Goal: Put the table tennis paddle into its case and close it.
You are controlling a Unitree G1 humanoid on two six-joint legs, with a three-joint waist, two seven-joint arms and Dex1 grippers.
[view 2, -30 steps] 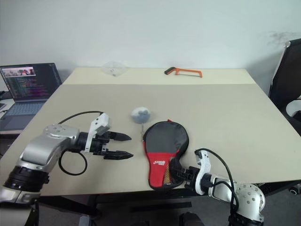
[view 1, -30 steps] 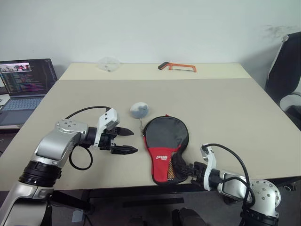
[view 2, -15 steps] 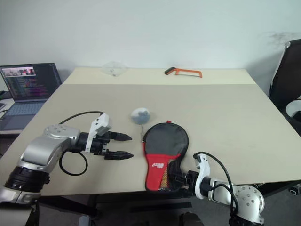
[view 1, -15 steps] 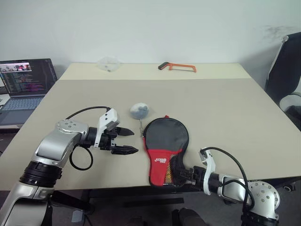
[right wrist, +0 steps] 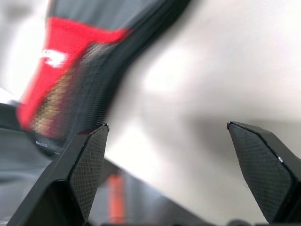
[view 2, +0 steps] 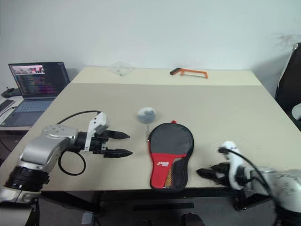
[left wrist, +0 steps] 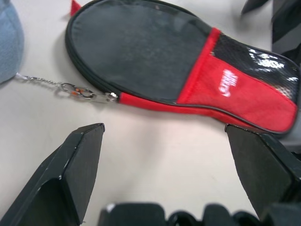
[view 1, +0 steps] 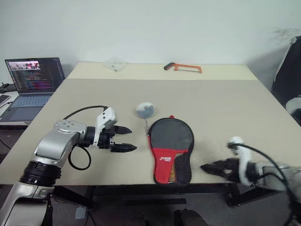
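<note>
The case [view 1: 170, 150] lies flat near the table's front edge, round black end away from me, red lettered panel and mesh toward me. Something tan shows through the mesh [right wrist: 56, 101]; the paddle is otherwise hidden. A thin chain [left wrist: 70, 88] runs from the case's zip edge to a whitish-grey lump [view 1: 145, 109]. My left gripper [view 1: 133, 138] hovers just left of the case, open and empty, pointing at it. My right gripper [view 2: 203, 173] is blurred and is over the table near the front edge, to the right of the case's handle end. Its fingers [right wrist: 89, 155] stand wide apart with nothing between them.
An orange hacksaw [view 1: 183, 67] and a crumpled clear bag [view 1: 115, 62] lie at the table's far edge. A laptop [view 1: 33, 77] stands on a side surface to the left. A black chair [view 1: 289, 70] stands at the right.
My right gripper has let go of the case's handle end, opened, and swung out to the right. The case stays on the table. The left gripper has not moved; the camera shifted slightly.
</note>
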